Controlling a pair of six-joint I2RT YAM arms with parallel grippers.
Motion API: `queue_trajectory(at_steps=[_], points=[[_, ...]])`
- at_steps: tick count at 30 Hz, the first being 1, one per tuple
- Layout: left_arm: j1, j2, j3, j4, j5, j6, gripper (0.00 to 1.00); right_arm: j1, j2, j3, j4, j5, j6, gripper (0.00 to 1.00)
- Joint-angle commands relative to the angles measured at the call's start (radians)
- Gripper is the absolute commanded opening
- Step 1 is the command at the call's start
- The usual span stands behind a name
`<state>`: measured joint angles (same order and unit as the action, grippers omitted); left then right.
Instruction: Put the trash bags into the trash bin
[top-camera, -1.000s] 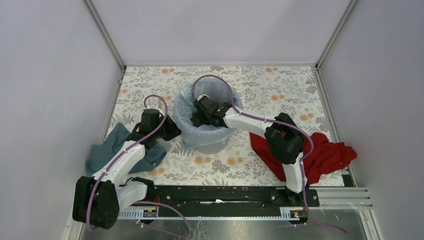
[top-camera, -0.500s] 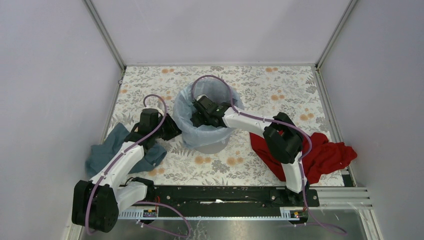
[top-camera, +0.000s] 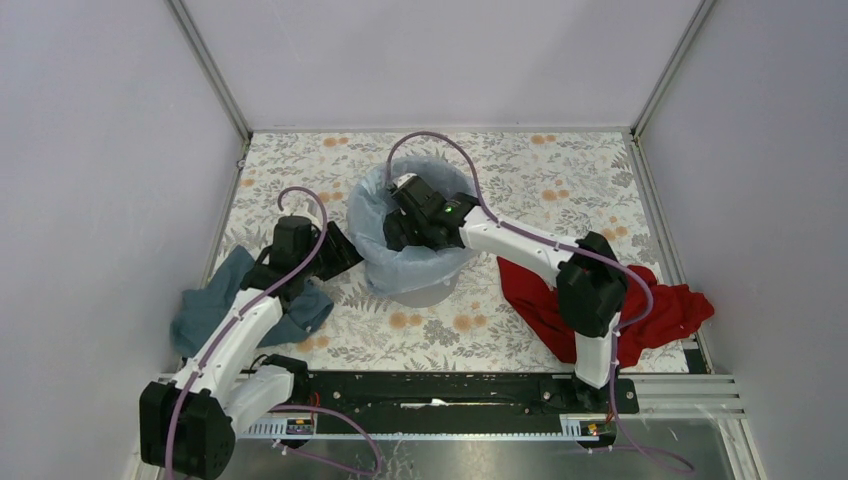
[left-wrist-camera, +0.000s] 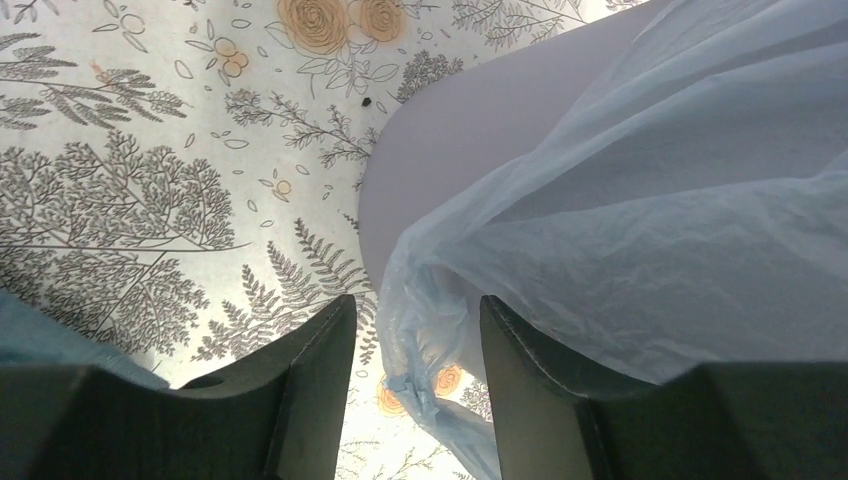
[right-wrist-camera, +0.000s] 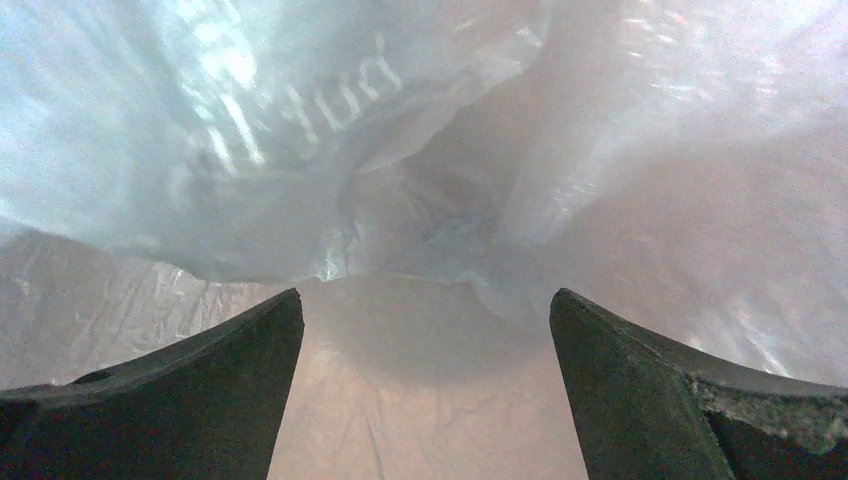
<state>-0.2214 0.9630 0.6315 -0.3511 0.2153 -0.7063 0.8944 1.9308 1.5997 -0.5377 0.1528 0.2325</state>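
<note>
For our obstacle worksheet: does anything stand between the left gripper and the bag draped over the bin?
Nothing visible does. The left gripper is at the bag, a fold hanging between its open jaws beside the outer wall of the bin.

Bag in bin, R gripper inside, L gripper just left of bin

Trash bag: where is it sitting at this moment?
In the top view the trash bag lines the trash bin mid-table, draped over its rim, with the right gripper inside it and the left gripper at its left wall.
</note>
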Motion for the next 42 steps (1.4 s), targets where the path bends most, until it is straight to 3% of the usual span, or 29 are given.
queue_trajectory(at_steps=[1, 5, 16, 24, 29, 36, 42], points=[[0.0, -0.048, 0.032, -0.024, -0.049, 0.011, 0.54, -0.005, -0.099, 0.055, -0.033, -0.009, 0.01, 1.0], [0.001, -0.098, 0.039, -0.062, -0.039, -0.008, 0.61, -0.005, -0.129, 0.084, -0.052, -0.006, 0.005, 1.0], [-0.001, -0.181, -0.003, -0.09, 0.064, -0.053, 0.7, -0.005, -0.18, 0.145, -0.059, 0.019, -0.046, 1.0], [-0.012, -0.19, -0.035, -0.093, 0.142, -0.093, 0.66, -0.005, -0.259, 0.21, -0.085, -0.021, -0.064, 1.0], [-0.055, -0.208, -0.106, -0.031, 0.153, -0.144, 0.69, -0.005, -0.382, 0.191, -0.071, -0.058, -0.063, 1.0], [-0.121, -0.121, -0.127, 0.127, 0.144, -0.211, 0.69, -0.005, -0.592, 0.062, -0.025, -0.137, -0.047, 1.0], [-0.143, 0.012, -0.086, 0.243, 0.107, -0.201, 0.71, -0.005, -0.78, -0.134, -0.041, -0.096, -0.024, 1.0]])
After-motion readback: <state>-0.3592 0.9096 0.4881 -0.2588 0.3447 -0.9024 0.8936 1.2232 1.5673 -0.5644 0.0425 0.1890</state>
